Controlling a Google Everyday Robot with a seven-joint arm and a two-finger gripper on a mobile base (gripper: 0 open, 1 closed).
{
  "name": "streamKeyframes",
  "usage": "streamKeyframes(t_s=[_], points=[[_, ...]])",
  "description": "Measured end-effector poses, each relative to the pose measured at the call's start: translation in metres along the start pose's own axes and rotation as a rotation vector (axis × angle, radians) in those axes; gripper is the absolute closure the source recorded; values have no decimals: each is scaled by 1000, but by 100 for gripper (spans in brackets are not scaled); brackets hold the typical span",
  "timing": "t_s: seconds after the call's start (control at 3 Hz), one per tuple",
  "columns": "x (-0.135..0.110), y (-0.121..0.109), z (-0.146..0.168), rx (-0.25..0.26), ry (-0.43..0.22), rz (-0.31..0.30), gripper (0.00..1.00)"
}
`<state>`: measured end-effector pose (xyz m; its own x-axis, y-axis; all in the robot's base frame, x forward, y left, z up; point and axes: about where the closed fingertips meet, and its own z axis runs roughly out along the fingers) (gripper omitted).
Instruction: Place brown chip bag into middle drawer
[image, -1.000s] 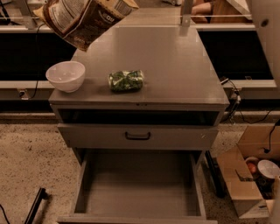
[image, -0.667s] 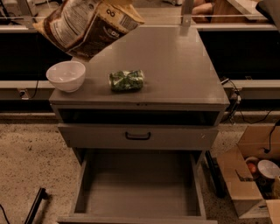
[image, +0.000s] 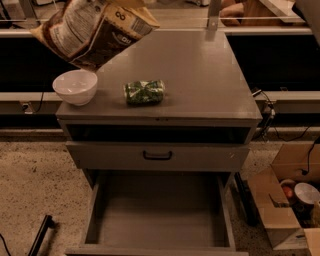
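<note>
The brown chip bag (image: 92, 32) hangs tilted in the air at the upper left, above the white bowl and the cabinet top's left rear. Its yellow-tan end (image: 132, 12) points up to the right and reaches the picture's top edge. The gripper is above that edge, out of view, where the bag's upper end leaves the picture. The middle drawer (image: 157, 212), the cabinet's lowest one, is pulled out and open at the bottom, a wide shallow grey tray with a bare floor.
A white bowl (image: 75, 86) and a small green can on its side sit on the grey cabinet top (image: 200, 75). The drawer above (image: 157, 155) is shut. An open cardboard box (image: 287, 200) stands on the floor at the right.
The chip bag has moved to the left and a little forward in the air, now more over the bowl. Nothing else has moved.
</note>
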<state>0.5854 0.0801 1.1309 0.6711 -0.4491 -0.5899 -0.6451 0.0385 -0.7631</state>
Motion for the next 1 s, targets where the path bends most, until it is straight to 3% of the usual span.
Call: streamKeyframes(t_s=[0.33, 0.67, 1.0], points=[[-26, 25, 0, 42, -68, -48, 100], [-41, 68, -9, 46, -109, -6, 100], [-24, 118, -35, 35, -51, 85, 100]])
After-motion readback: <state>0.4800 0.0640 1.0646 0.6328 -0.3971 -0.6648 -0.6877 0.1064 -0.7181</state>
